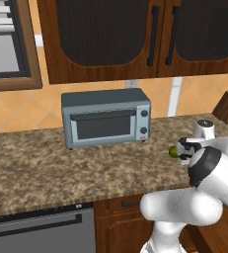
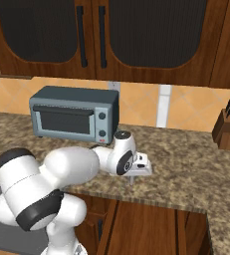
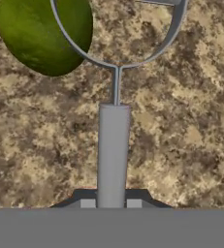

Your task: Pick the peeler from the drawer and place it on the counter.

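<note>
I am holding the gripper [image 3: 111,203] above the counter [image 1: 46,163], near its front edge. Its fingers [image 3: 88,203] are pinching the grey handle of the peeler [image 3: 113,150], which is held roughly level above the granite. A green round object [image 3: 43,34] is lying beside the peeler's wire loop. A toaster oven [image 1: 105,117] is standing behind.

No readable text, label, brand, number or sign was found anywhere: the toaster oven [image 1: 106,118] showed plain knobs and a small red spot too blurred to read, and the cabinets [image 2: 106,35], knife block [image 2: 227,130] and counter [image 1: 46,163] bore no markings.
</note>
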Available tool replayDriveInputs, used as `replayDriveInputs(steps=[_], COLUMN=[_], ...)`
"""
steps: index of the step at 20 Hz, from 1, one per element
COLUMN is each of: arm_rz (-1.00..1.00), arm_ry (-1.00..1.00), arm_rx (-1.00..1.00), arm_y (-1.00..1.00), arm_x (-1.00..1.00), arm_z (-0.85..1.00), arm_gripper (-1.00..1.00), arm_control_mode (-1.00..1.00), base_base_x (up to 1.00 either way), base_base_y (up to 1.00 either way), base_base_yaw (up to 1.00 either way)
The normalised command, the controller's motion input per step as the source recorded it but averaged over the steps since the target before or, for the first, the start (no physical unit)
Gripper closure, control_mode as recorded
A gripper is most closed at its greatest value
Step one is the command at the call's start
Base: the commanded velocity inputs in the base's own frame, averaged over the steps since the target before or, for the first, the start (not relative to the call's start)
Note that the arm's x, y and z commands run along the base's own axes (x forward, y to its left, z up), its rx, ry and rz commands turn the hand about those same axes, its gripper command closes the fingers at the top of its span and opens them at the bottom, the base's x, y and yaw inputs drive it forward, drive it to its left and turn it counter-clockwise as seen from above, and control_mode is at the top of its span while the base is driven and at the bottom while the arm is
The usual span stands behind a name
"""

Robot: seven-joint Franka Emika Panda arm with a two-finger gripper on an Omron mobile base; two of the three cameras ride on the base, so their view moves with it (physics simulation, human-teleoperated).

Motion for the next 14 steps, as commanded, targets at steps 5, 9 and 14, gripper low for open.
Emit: replayDriveInputs(steps=[5, 9, 14], arm_rz=[0.0, 0.0, 0.0], arm_ry=[0.0, 0.0, 0.0], arm_rx=[0.0, 0.0, 0.0], arm_y=[-0.08, 0.0, 0.0], arm_x=[0.04, 0.23, 0.03], arm_z=[-0.46, -0.31, 0.0], arm_gripper=[1.0, 1.0, -1.0], arm_control_mode=[-1.0, -1.0, -1.0], base_base_x=[0.0, 0.0, 0.0], base_base_y=[0.0, 0.0, 0.0], base_base_yaw=[0.0, 0.0, 0.0])
